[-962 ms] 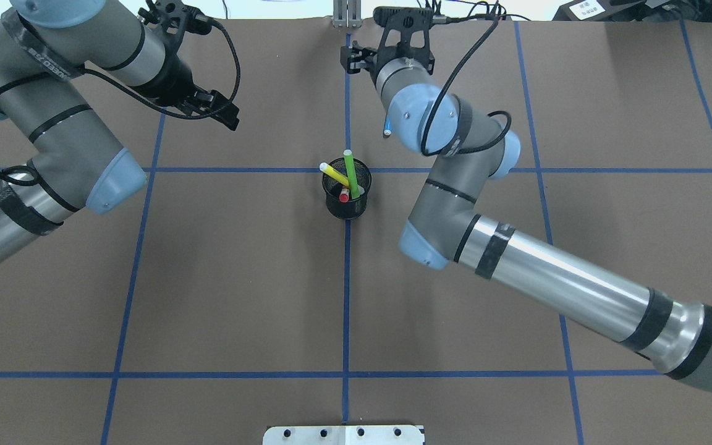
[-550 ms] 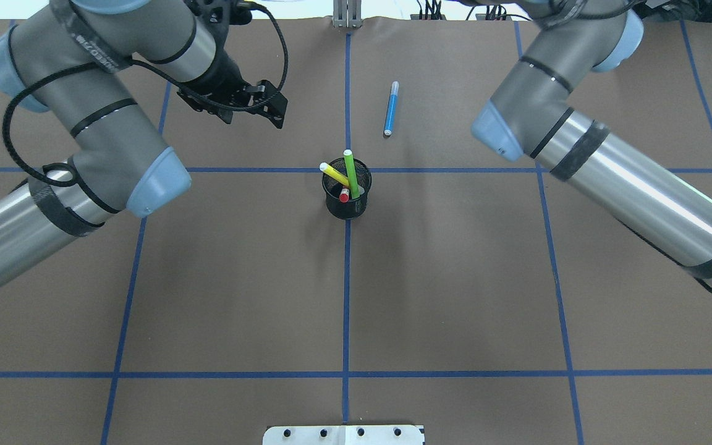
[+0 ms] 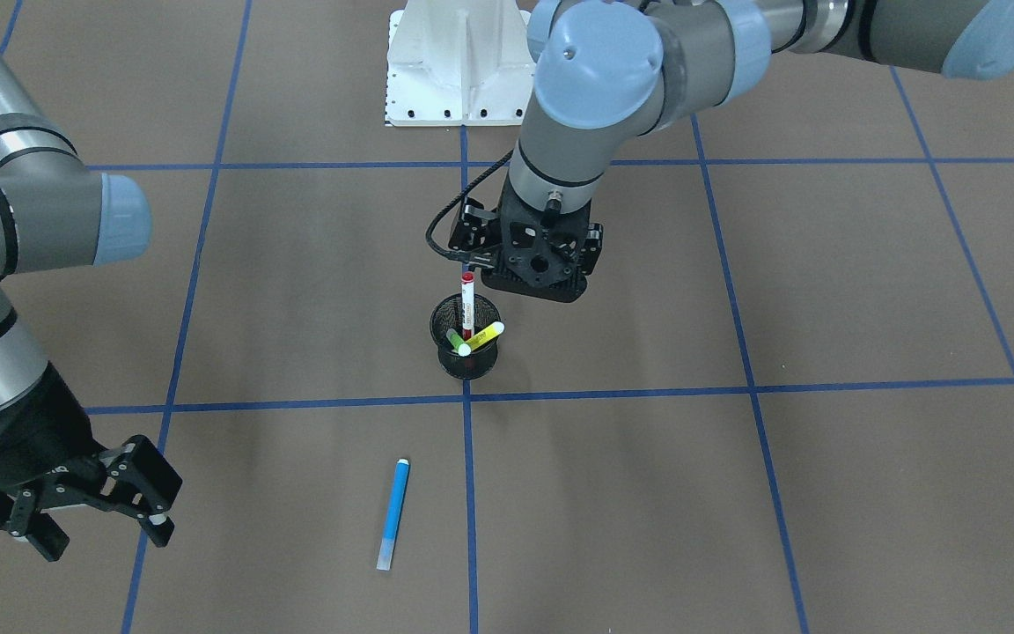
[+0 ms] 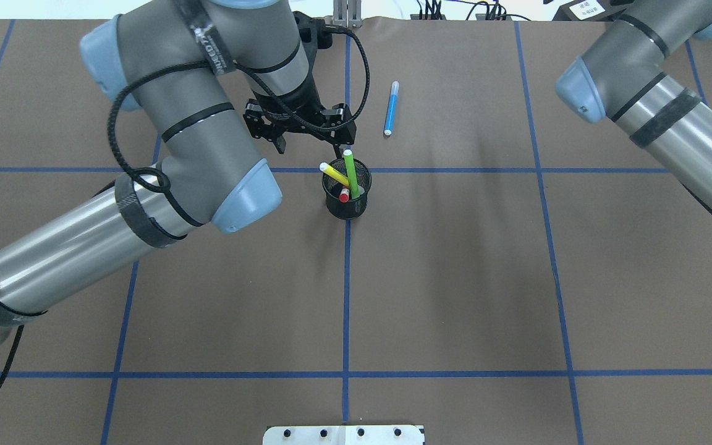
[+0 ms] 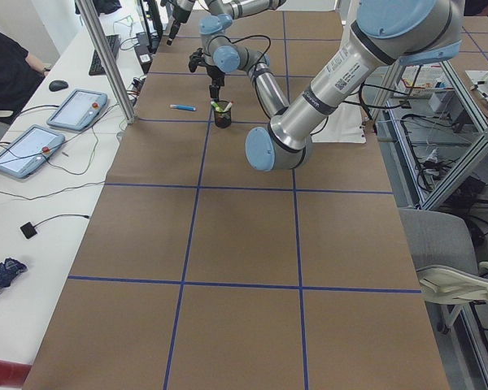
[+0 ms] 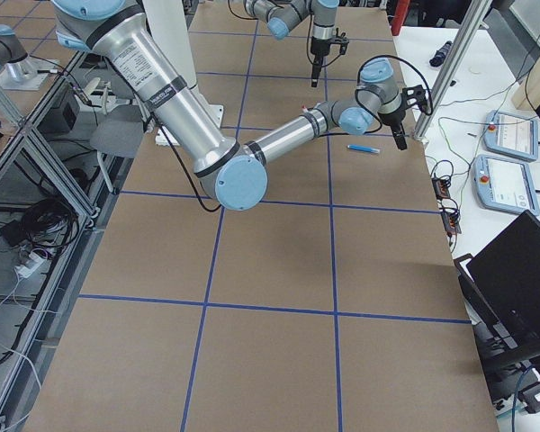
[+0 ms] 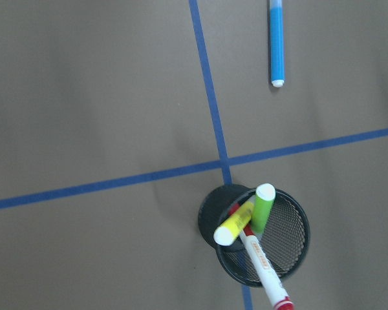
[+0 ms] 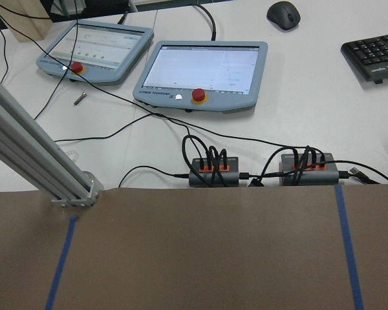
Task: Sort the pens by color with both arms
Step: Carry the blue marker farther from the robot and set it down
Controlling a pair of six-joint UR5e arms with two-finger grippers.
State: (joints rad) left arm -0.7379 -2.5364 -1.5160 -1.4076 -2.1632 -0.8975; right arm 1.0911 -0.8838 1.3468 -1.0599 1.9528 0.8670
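On the operators' side of the table [image 3: 736, 493] the blue pen [image 3: 393, 513] lies flat, alone in its own square, just where it lay a moment ago. The right gripper [image 3: 102, 528], which was over that spot a second back, has swung off to the side. It now hangs with its fingers spread and nothing between them. So blue looks dealt with (one colour out of four, by my count).

Further in, where the tape lines [image 3: 648, 392] cross, the cup [image 3: 472, 363] keeps its load unchanged. The yellow pen [image 3: 488, 333] and green pen [image 3: 456, 342] lean across each other, and the red pen [image 3: 467, 304] stands tall.

Over it, reaching in from the robot's side, is the real news. The left gripper [image 4: 309, 148] has come across from over the left part of the table and hovers close above the cup, fingers apart, holding nothing. I'd read this as a change of turns, with the left gripper about to take its pick from the cup.
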